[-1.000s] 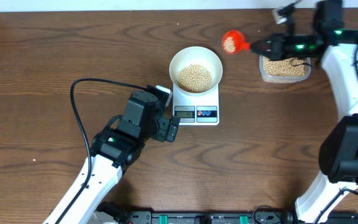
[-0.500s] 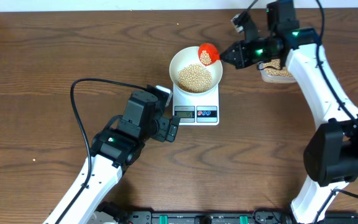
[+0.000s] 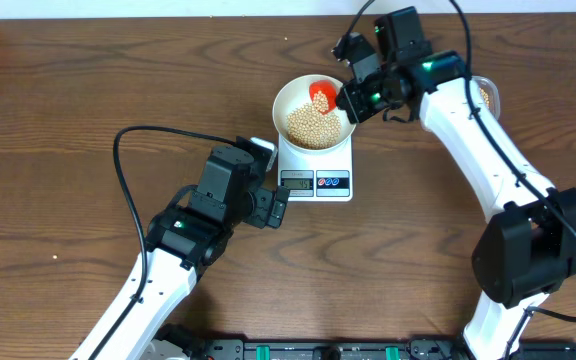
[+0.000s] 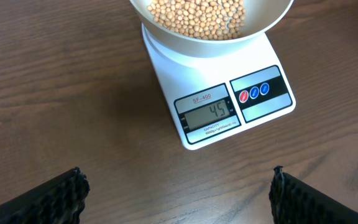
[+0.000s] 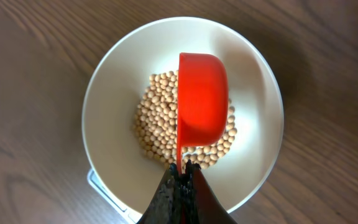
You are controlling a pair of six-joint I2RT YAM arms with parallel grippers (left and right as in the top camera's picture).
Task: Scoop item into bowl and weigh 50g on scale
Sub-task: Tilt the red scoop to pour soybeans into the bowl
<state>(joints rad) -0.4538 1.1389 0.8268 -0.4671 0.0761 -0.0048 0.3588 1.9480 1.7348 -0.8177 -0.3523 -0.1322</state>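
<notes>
The white bowl (image 3: 290, 94) stands on the white scale (image 3: 315, 172) and holds a heap of tan beans (image 3: 310, 124). In the left wrist view the scale's display (image 4: 211, 112) reads 45, with the bowl (image 4: 166, 31) above it. My right gripper (image 3: 353, 98) is shut on the handle of a red scoop (image 3: 320, 93), held tipped on its side over the bowl; the right wrist view shows the scoop (image 5: 201, 102) above the beans (image 5: 154, 124) in the bowl (image 5: 114, 93). My left gripper (image 4: 178, 186) is open and empty over bare table to the left of the scale.
A clear tub of beans (image 3: 486, 97) sits at the back right, mostly hidden behind my right arm. My left arm's black cable (image 3: 133, 140) loops over the table to the left of the scale.
My right gripper has carried the red scoop left from beside the tub to over the bowl and tipped it on its side. The left arm has not moved.
</notes>
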